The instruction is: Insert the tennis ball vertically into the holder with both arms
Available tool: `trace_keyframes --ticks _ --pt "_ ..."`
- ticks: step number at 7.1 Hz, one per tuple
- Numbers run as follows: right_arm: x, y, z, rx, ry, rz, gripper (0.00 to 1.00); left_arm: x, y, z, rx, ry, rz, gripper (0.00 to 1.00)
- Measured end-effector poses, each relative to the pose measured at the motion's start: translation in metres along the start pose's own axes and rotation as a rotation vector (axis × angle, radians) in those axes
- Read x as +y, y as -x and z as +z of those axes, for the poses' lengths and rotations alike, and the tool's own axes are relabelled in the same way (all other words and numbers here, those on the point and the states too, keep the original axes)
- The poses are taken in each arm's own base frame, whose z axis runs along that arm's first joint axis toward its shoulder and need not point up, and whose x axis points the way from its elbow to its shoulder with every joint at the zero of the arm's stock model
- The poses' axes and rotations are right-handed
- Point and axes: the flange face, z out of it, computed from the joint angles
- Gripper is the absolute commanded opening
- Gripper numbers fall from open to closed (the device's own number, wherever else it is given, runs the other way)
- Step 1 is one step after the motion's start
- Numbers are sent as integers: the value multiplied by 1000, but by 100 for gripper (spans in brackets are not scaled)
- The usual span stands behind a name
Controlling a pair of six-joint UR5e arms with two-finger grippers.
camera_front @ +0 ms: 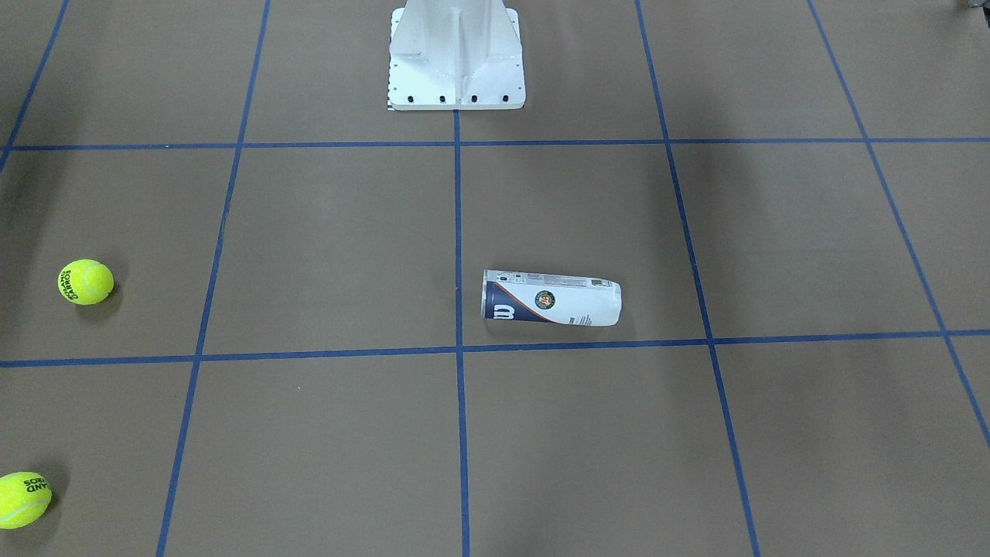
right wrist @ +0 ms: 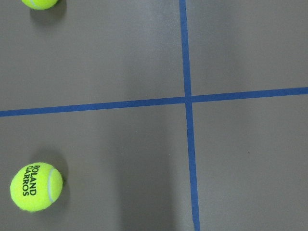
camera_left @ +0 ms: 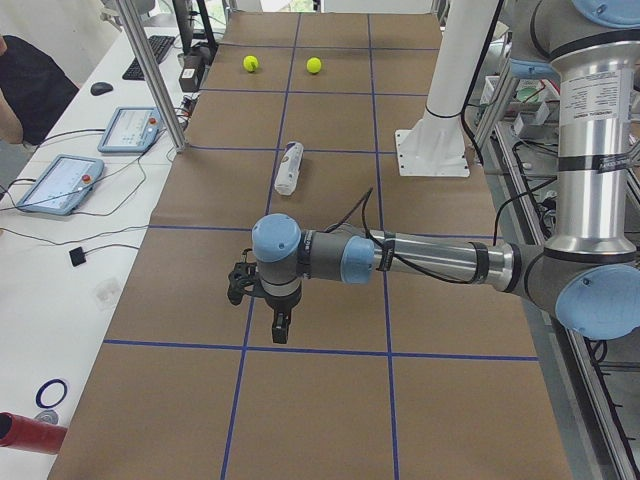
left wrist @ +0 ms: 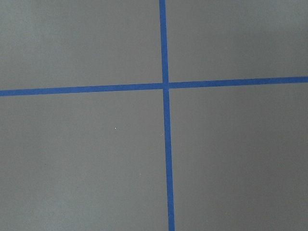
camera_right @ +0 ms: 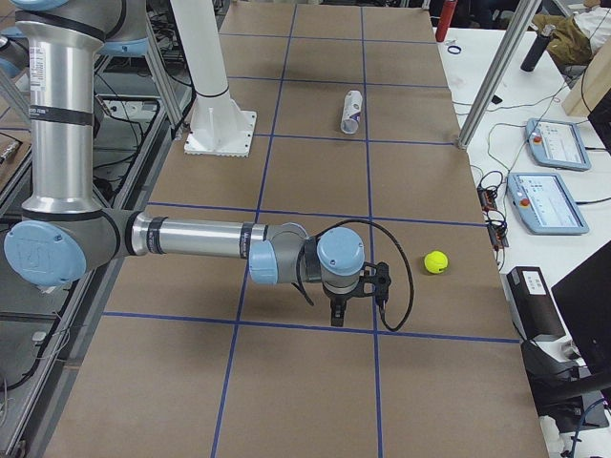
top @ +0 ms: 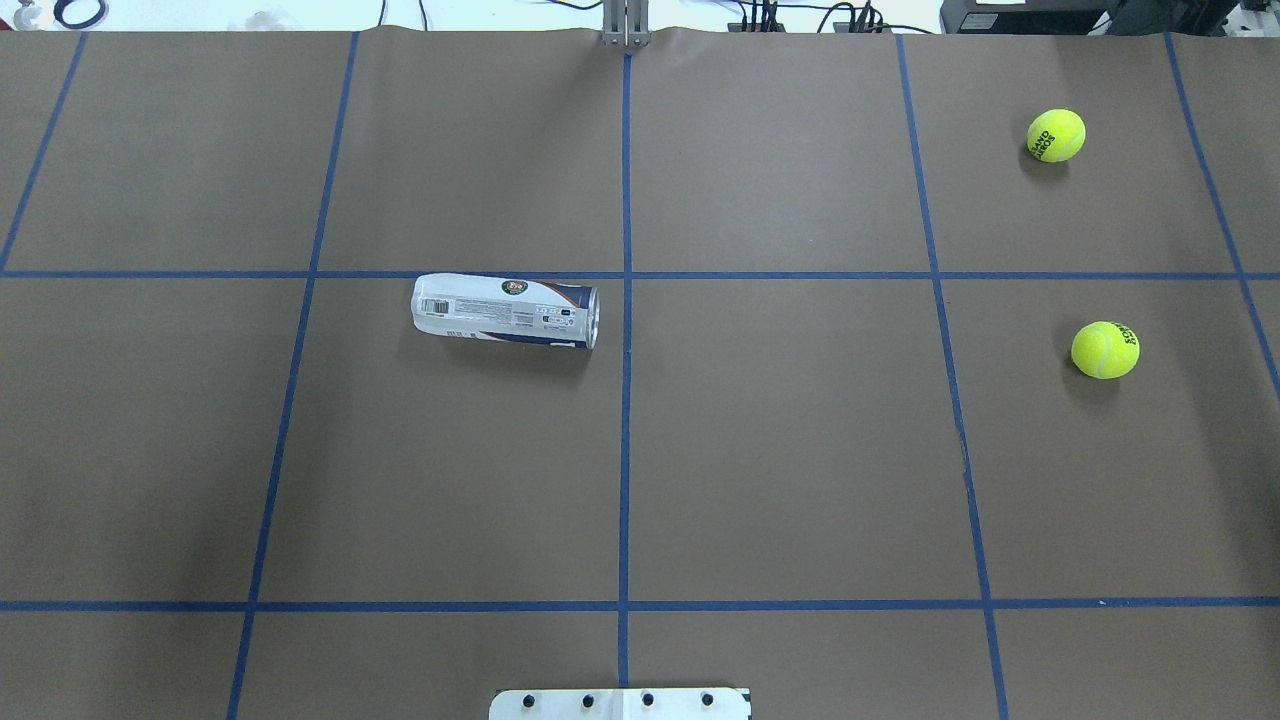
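Clear plastic tennis-ball tube with white-and-navy label (top: 505, 311), laid on its side on the brown surface (top: 800, 450); far yellow-green tennis ball (top: 1056, 135) and nearer yellow-green tennis ball (top: 1105, 349), rested well apart from it.

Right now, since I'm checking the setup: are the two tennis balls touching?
Apart. The overhead view shows bare table between the far ball and the near ball.

**Matt paper, shiny plastic, fuzzy felt**

The desk (top: 800, 450) is covered in matt brown paper crossed by smooth blue tape (top: 625, 450). The holder (top: 505, 311) is clear, shiny plastic with a printed label. The near tennis ball (top: 1105, 350) and far tennis ball (top: 1056, 135) look like fuzzy felt. The pedestal (camera_front: 456, 58) is smooth white-painted metal. The left arm (camera_left: 430, 262) and right arm (camera_right: 196, 237) are brushed silver metal.
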Motion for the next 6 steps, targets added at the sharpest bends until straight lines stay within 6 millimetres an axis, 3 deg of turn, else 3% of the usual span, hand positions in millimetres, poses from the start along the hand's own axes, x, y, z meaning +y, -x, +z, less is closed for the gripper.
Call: trace_keyframes --ticks 4,6 --pt "4 -2 -2 3 -3 1 100 1 0 0 1 -1 0 100" --pt "3 0 -3 5 -6 -2 100 -13 -27 -28 14 -64 57 100"
